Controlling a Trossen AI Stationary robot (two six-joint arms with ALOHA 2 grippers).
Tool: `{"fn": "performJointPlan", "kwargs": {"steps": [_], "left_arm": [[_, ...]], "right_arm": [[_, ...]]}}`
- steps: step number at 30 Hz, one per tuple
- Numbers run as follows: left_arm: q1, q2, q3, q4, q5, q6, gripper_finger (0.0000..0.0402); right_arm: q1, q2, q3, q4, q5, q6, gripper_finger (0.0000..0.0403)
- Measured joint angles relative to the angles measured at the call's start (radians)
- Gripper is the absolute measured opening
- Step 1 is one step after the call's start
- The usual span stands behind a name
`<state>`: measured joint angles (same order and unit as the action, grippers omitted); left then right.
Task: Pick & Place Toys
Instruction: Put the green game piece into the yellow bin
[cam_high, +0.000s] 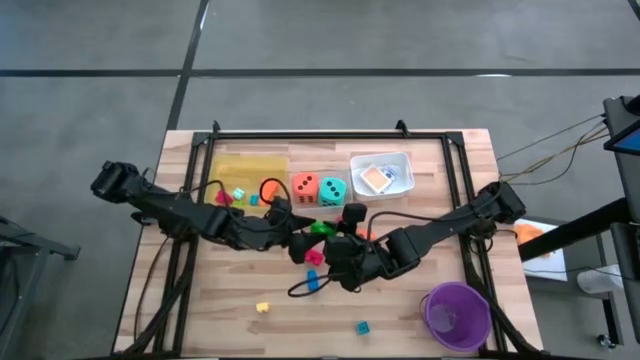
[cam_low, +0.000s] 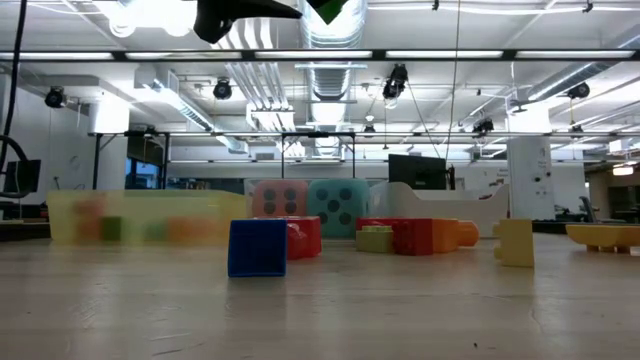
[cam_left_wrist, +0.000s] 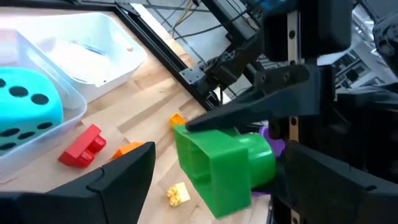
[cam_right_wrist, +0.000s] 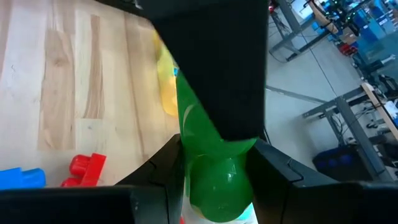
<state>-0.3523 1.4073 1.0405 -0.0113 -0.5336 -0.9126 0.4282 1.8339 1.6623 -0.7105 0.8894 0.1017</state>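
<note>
wood table (cam_high: 420, 330) | 2 dice (cam_high: 319, 188), 1 green block (cam_left_wrist: 221, 165) pinched by right gripper (cam_high: 335, 243) | left gripper (cam_high: 300, 238) spread beside it | purple cup (cam_high: 457, 314) near

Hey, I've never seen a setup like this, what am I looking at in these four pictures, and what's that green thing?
This is a robot with two dark arms at a wooden table. One picture looks straight down from above, one looks level across the tabletop, and two come from cameras on the arms' wrists.

Small plastic toy blocks are scattered on the table, with an orange die and a teal die in a clear tray, a yellow tray, a white tray and a purple cup.

The green thing is a green block, held above the table. The right gripper is shut on it. The left gripper is open, with its fingers on either side of the same block.
</note>
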Motion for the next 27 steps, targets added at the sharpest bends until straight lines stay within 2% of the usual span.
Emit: {"fn": "performJointPlan", "kwargs": {"steps": [11,22,27], "left_arm": [[0.019,0.039,0.007,0.012,0.037,0.014,0.0272],[0.027,0.036,0.008,0.025,0.043,0.016,0.0221],[0.027,0.036,0.006,0.018,0.038,0.020,0.0173]], "right_arm": [[-0.002,0.000,0.000,0.013,0.000,-0.011,0.0123],[-0.002,0.000,-0.002,0.011,-0.009,-0.013,0.0123],[-0.002,0.000,-0.003,0.008,-0.020,-0.012,0.0123]]}}
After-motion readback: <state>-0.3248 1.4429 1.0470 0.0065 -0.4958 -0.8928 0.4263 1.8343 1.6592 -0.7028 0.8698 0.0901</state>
